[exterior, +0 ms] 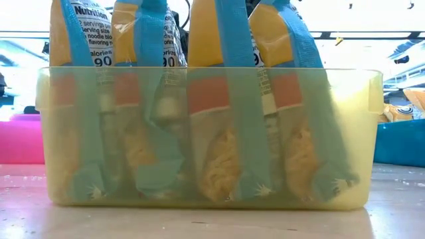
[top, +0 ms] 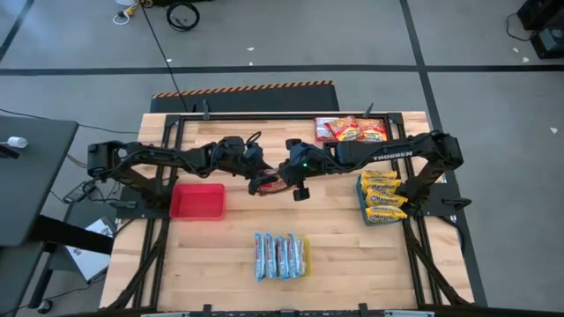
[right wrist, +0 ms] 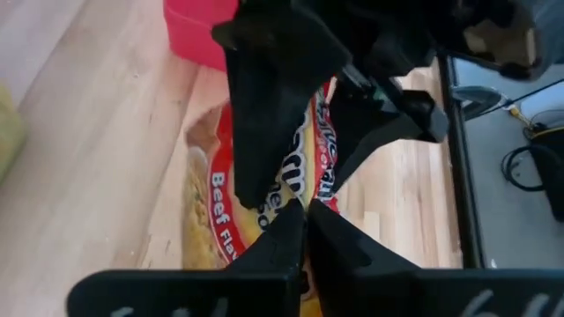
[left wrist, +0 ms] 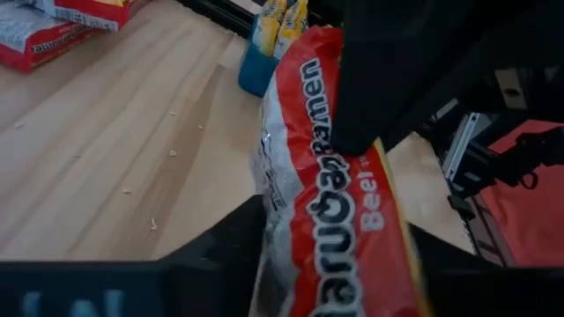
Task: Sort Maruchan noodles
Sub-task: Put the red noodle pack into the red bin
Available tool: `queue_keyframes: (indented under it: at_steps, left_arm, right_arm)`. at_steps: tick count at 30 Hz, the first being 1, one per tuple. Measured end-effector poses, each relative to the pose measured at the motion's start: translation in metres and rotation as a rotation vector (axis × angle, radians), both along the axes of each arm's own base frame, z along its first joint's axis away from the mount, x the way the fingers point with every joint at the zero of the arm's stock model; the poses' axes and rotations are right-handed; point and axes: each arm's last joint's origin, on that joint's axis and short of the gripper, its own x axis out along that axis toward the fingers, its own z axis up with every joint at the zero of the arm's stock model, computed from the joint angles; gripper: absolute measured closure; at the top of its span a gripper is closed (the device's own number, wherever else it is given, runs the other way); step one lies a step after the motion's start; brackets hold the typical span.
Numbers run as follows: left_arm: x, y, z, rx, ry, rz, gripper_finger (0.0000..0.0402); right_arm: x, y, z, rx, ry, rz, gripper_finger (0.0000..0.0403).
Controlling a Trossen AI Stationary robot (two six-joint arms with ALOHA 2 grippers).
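Note:
A red Maruchan beef noodle packet (top: 270, 186) hangs in the air over the table's middle, between both grippers. My left gripper (top: 259, 181) comes from the table's left and my right gripper (top: 287, 180) from the right; the right is shut on the packet, the left still closing on it. Loose red packets (top: 352, 130) lie at the far edge. Blue-and-white packets (top: 280, 256) stand on end in a yellow tray (exterior: 372, 133) near the near edge. Yellow-orange packets (top: 382, 197) fill a blue tray (exterior: 402, 143) on the right. My left gripper (left wrist: 335, 242) has the packet's left end (left wrist: 352, 264) between its two fingers, one finger (left wrist: 225, 246) at each long side, coming level from the table's left. The packet is lifted clear and runs on away from the fingers. My right gripper (right wrist: 306, 231) pinches the packet's other end (right wrist: 319, 189) between nearly closed fingertips (right wrist: 282, 238), slanting down from the table's right. In the left wrist view its dark body covers that end (left wrist: 352, 106). The packet is clear of the table.
An empty red tray (top: 196, 201) sits left of the grippers, close below the left arm. Bare wood lies between it and the yellow tray. In the low view the yellow tray fills the picture and hides both grippers.

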Motion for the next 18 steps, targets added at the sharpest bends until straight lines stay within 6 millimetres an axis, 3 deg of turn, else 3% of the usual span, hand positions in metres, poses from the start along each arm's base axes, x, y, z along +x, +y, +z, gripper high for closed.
queue_keyframes:
  at_steps: [3,7,12,18]
  left_arm:
    - [0.0,0.0,0.0,-0.002,0.003,0.005,0.0275]
    - [0.001,-0.001,0.008,0.007,0.052,-0.006,0.0282]
    - [-0.002,-0.015,0.041,0.135,0.311,0.077,0.0282]
    - [-0.029,-0.051,0.086,0.239,0.601,0.319,0.0282]
  right_arm:
    - [0.0,0.001,0.001,0.0,-0.007,0.0,0.0364]
    - [-0.008,0.002,0.014,0.022,-0.025,-0.051,0.0331]
    - [-0.035,0.006,0.062,0.054,-0.127,-0.123,0.0286]
    - [-0.073,0.0,0.093,0.116,-0.194,-0.204,0.0269]
